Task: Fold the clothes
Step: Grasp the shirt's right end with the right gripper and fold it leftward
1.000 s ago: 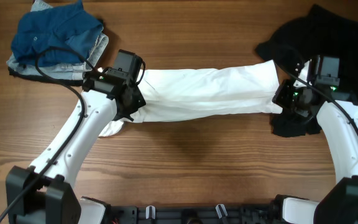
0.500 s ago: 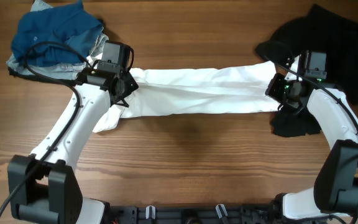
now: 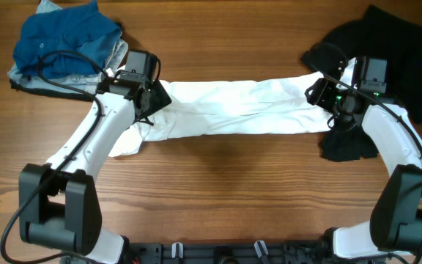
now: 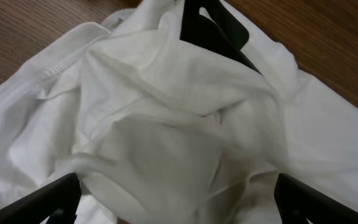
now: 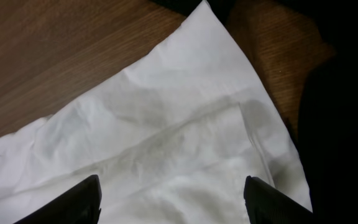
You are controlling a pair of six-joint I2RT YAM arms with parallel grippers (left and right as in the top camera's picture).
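T-shirt, creased white strip, woodgrain table

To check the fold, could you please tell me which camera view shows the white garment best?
The overhead view: the white garment lies there almost whole, a long band. The left wrist view shows only its bunched, hemmed end; the right wrist view only a flat corner beside the black garment.
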